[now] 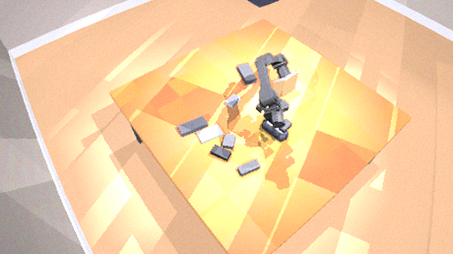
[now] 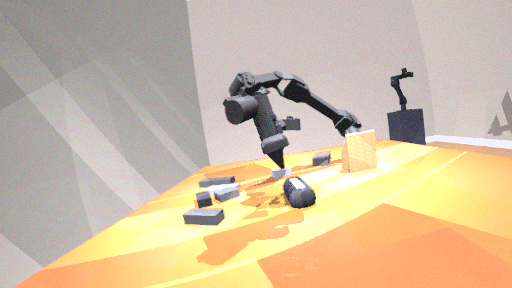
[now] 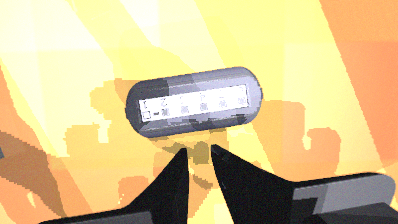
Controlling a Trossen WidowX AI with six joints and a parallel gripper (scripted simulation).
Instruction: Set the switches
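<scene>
The dark grey controller unit lies upside down on the bench, its rounded underside facing up. Its white label shows in the wrist view, with numbers along the upper edge and squares along the lower edge. The leftmost square looks empty with a short dash beside it; the five others look filled, though pale in the glare. The rockers are hidden beneath. My gripper is slightly open and empty, pointing down above the bench, its tips just below the unit's long side in the wrist view.
Grey blocks, a dark block, a long grey block and a white flat piece lie to one side. A small pale block and another grey block lie farther back. A wooden box stands by the arm's base.
</scene>
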